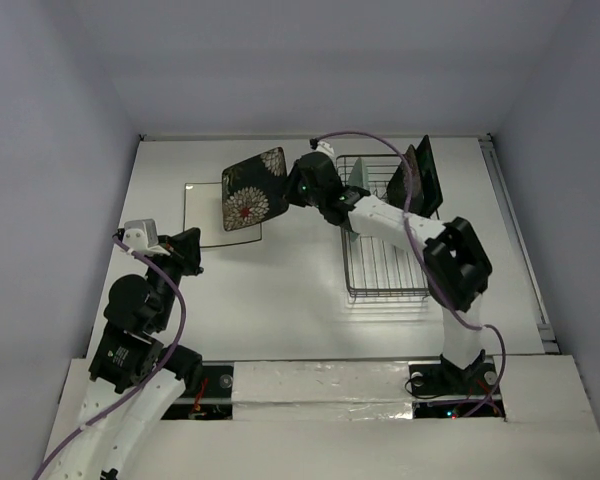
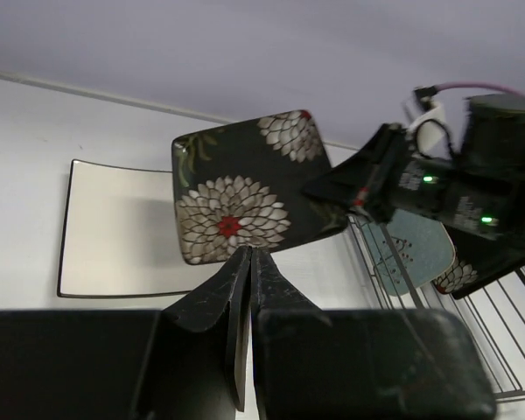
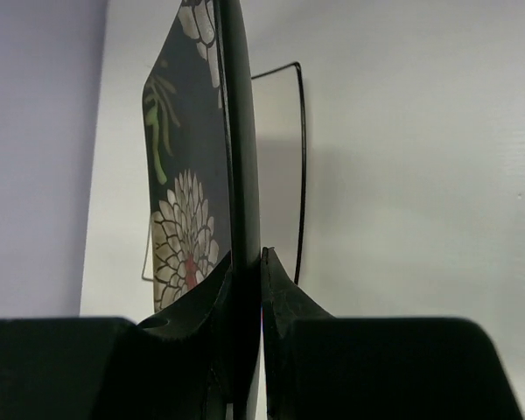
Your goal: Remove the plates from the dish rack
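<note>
My right gripper (image 1: pixel 292 186) is shut on the edge of the black square plate with white-and-red flowers (image 1: pixel 251 190), holding it tilted above the table, left of the dish rack (image 1: pixel 385 262). In the right wrist view the plate's rim (image 3: pixel 237 131) sits between my fingers (image 3: pixel 248 262). The white square plate (image 1: pixel 202 215) lies flat on the table, partly under the held plate. A pale teal-green plate (image 1: pixel 358 178) and two dark plates (image 1: pixel 420 178) stand in the rack's far end. My left gripper (image 1: pixel 192 250) is shut and empty, near the white plate's front edge (image 2: pixel 114 229).
The wire rack's near half (image 2: pixel 494 337) holds only bare prongs. The right arm (image 1: pixel 450 260) reaches across the rack. The white back wall (image 1: pixel 310 70) stands just beyond the table's far edge.
</note>
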You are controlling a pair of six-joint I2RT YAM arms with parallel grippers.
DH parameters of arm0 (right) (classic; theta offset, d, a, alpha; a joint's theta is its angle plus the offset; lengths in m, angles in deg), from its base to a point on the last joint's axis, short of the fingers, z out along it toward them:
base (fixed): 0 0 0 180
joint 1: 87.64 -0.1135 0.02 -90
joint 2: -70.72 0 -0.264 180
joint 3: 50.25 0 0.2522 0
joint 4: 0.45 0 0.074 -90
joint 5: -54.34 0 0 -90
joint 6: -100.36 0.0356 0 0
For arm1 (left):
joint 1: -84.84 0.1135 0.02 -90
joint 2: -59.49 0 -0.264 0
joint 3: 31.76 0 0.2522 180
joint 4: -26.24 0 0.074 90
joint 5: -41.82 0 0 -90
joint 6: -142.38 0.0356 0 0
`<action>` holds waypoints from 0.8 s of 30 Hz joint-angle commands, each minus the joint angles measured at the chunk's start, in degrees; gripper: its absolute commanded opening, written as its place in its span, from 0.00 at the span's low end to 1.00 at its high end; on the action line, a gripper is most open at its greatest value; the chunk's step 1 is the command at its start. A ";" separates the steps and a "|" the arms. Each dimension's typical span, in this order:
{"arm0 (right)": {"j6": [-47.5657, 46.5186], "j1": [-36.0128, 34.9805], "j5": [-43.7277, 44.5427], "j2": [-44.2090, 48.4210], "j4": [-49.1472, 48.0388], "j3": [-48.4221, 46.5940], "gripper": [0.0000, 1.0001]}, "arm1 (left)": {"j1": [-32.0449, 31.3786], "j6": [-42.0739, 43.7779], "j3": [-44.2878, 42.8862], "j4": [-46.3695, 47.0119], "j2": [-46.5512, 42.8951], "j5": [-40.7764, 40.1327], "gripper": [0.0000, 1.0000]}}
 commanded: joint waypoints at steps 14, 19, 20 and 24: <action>17.56 -3.42 -3.82 -19.53 -12.97 -23.15 0.00 | 0.24 -0.05 0.16 2.09 -0.35 0.19 0.02; 18.27 -3.95 -5.23 -23.49 -11.91 -26.23 0.00 | 0.77 -0.05 0.16 2.09 -0.44 0.19 0.02; 18.35 -4.47 -5.23 -23.93 -11.74 -26.58 0.00 | 0.77 -0.05 0.16 2.09 -0.44 0.19 0.02; 18.35 -4.48 -6.64 -25.86 -10.51 -28.43 0.03 | 0.77 -0.05 0.16 2.09 -0.70 0.19 0.02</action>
